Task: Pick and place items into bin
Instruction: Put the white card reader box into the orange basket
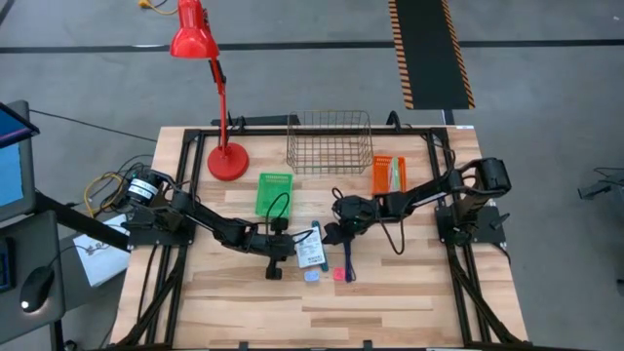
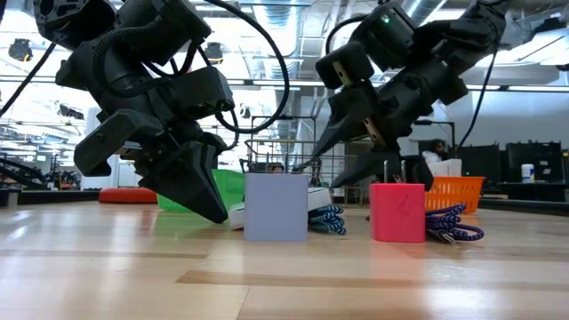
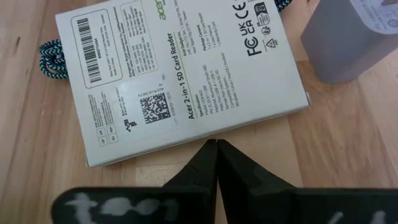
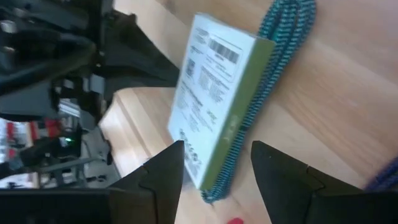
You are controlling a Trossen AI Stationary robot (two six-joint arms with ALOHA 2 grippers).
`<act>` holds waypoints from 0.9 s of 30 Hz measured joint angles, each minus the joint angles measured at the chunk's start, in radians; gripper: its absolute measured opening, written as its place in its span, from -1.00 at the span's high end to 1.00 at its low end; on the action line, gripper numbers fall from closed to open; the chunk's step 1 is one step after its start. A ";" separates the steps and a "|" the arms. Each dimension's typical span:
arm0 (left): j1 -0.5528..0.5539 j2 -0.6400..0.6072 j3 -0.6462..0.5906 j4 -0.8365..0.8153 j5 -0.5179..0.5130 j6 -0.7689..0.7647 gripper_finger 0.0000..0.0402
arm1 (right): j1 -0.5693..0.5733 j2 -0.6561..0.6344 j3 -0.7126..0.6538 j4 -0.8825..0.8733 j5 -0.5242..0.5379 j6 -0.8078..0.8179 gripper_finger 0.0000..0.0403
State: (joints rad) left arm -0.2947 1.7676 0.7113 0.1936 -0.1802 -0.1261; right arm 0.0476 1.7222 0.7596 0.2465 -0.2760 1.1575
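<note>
White card pack [image 3: 180,81] lies flat between left tool [image 3: 216,149] and right tool [image 4: 217,165].

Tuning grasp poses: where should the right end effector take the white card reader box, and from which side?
Across its thin edges, from above. The white box lies flat with its printed face up, partly on the teal braided cable, so only its side edges offer parallel faces. The right end effector is open; the left end effector is shut beside it.

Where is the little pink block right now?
In the high view, the pink block sits near the table's middle, just right of the light-blue block and beside the dark-blue stick.
</note>
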 joint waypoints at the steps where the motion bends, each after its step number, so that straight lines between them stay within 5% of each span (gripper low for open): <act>1: 0.000 0.000 0.000 0.000 0.000 0.000 1.00 | -0.003 0.000 0.003 -0.010 0.000 -0.004 0.11; 27: 0.000 0.000 0.000 0.007 0.001 0.000 1.00 | -0.037 0.000 0.004 0.002 0.000 -0.043 0.11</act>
State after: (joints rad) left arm -0.2947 1.7679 0.7109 0.2008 -0.1795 -0.1265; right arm 0.0107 1.7224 0.7639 0.2488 -0.2757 1.1143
